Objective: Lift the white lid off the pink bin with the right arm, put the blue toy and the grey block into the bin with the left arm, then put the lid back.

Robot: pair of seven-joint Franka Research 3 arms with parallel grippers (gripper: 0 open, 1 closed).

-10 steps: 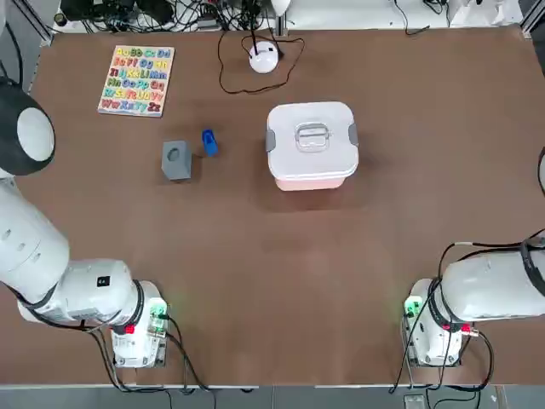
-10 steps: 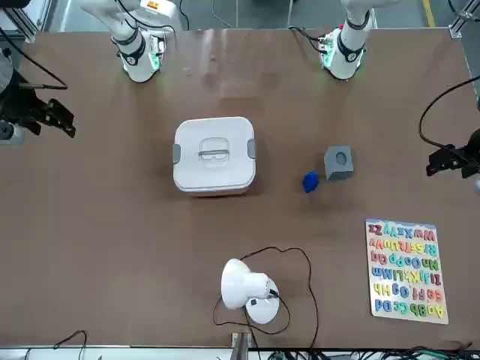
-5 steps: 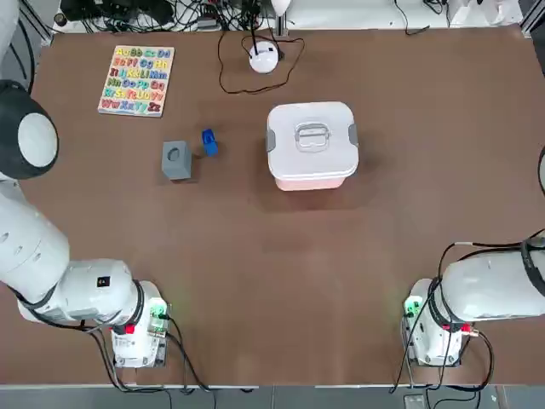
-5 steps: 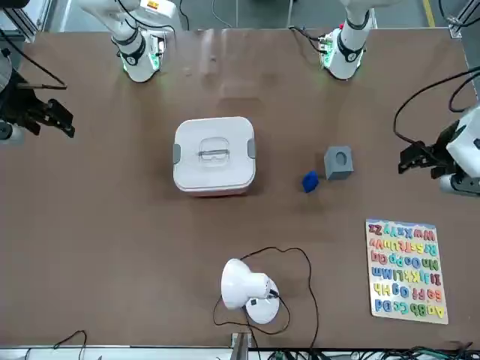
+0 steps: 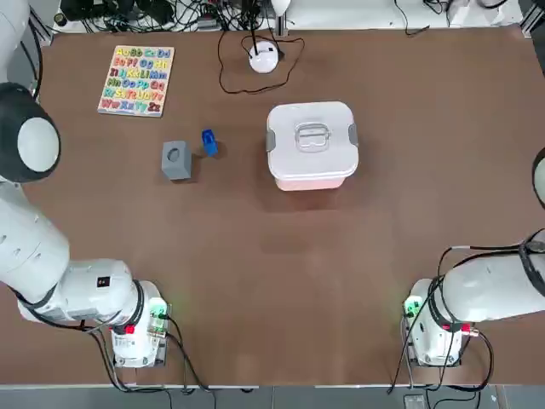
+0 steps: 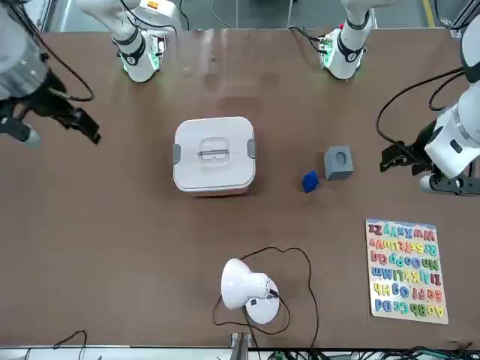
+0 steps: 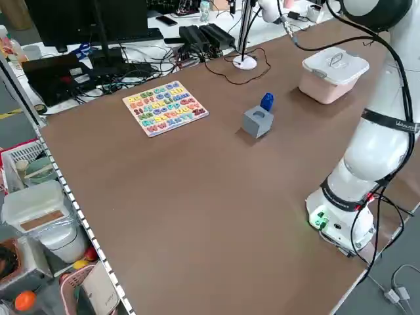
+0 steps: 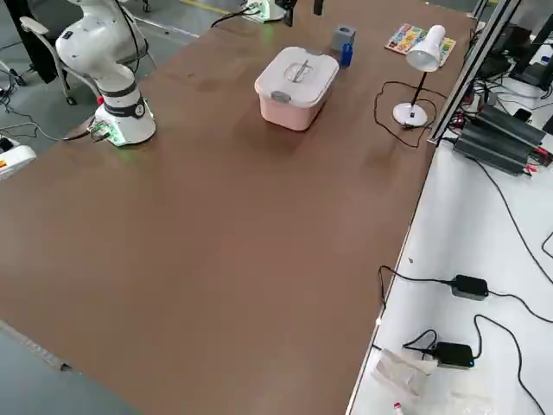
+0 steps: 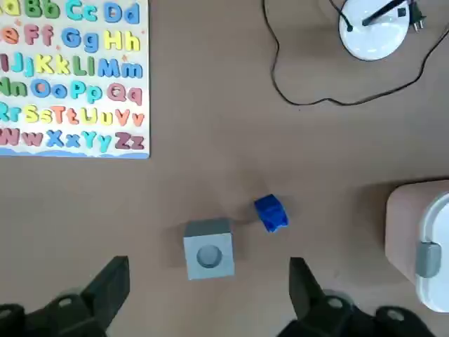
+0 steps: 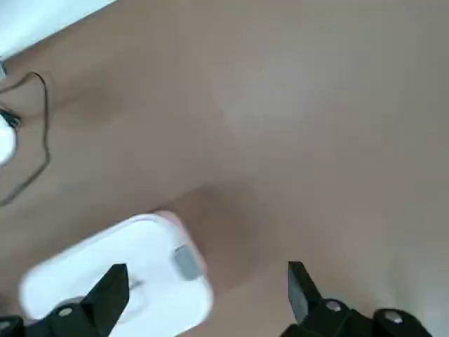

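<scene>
See the pink bin (image 5: pixel 310 183) on the brown surface (image 5: pixel 281 281), a little to the right of its middle and toward its far edge, with the white lid (image 5: pixel 312 136) seated on top, handle (image 5: pixel 312 136) folded flat and grey clips (image 5: pixel 353 134) at two edges. Find the grey block (image 5: pixel 176 160) to the left of the bin, well apart from it, with the round hole showing. See the blue toy (image 5: pixel 209 142) just beside the block, on the side toward the bin, without touching either. Hold the left gripper (image 9: pixel 209 261) open and empty, raised over the left part of the surface, fingers spread wide. Hold the right gripper (image 10: pixel 208 267) open and empty too, raised over the right part of the surface, well apart from the bin. Notice the alphabet board (image 5: pixel 136 81) lying flat near the far left corner, and the white lamp (image 5: pixel 264 56) standing near the middle of the far edge, with a black cable (image 6: pixel 310 285) looped on the surface around its base.
</scene>
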